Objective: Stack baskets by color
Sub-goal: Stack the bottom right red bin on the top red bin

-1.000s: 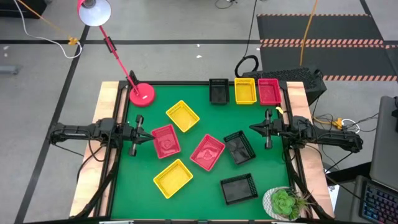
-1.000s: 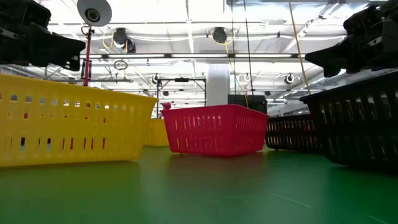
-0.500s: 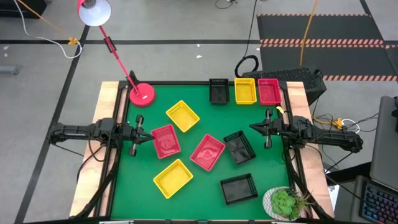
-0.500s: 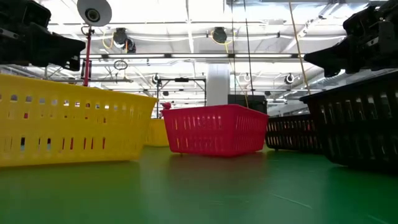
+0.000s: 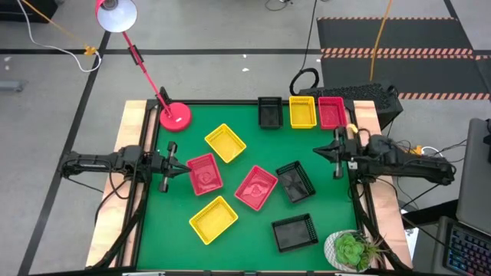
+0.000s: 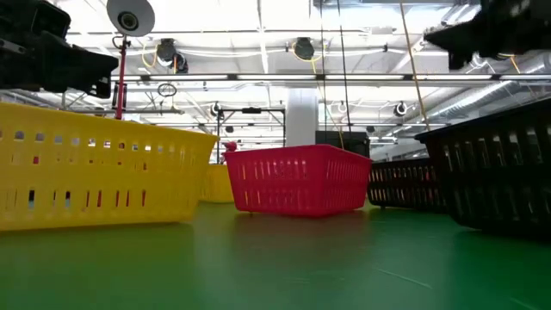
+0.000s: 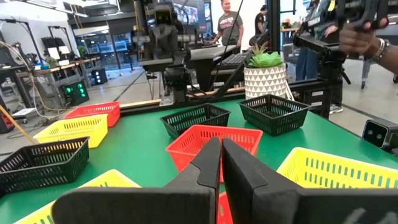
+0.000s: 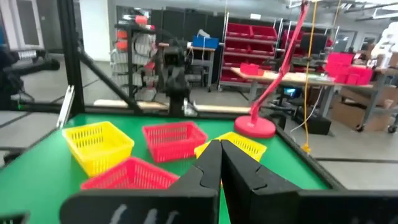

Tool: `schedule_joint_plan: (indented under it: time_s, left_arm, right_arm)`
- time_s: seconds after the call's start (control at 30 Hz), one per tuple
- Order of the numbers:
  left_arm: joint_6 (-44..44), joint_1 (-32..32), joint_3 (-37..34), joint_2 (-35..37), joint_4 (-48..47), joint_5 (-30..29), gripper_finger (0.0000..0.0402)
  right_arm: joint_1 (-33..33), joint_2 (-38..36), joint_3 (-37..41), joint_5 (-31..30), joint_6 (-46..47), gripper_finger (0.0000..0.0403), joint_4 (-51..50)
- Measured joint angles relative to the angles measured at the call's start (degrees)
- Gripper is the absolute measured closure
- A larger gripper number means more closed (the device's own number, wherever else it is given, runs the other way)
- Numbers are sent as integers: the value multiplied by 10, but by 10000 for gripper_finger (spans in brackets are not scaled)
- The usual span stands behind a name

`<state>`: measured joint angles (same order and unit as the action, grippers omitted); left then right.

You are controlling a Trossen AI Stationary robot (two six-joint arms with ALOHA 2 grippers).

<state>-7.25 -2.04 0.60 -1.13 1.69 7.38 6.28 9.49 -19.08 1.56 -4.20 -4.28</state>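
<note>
Several baskets lie on the green table. A black basket (image 5: 270, 112), a yellow one (image 5: 302, 112) and a red one (image 5: 331, 112) stand in a row at the far edge. Loose in the middle are two yellow baskets (image 5: 225, 142) (image 5: 213, 219), two red ones (image 5: 204, 173) (image 5: 256, 187) and two black ones (image 5: 295, 182) (image 5: 294, 232). My left gripper (image 5: 187, 167) (image 7: 221, 149) hovers shut at the left edge, pointing level at the near red basket. My right gripper (image 5: 317, 151) (image 8: 219, 152) hangs shut at the right edge, higher up, holding nothing.
A red lamp base (image 5: 175, 116) stands at the far left corner, its arm slanting up and away. A potted plant (image 5: 351, 249) sits at the near right corner. People stand in the room beyond the table.
My right gripper has risen at the table's right edge, still shut and pointing level. No basket has moved.
</note>
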Motion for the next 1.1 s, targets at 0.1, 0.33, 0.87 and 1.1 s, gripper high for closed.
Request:
schedule_joint_plan:
  time_s: [0.1,0.33,0.87,1.1]
  left_arm:
    - [0,0,0,0,0,0,382]
    - [0,0,0,0,0,0,382]
    - [0,0,0,0,2,0,382]
    - [0,0,0,0,2,0,382]
  right_arm:
    - [0,42,-62,0,-10,403,-35]
    - [0,139,-215,0,1,403,-109]
    - [0,327,-537,-2,34,403,-320]
    - [0,346,-549,-2,29,403,-322]
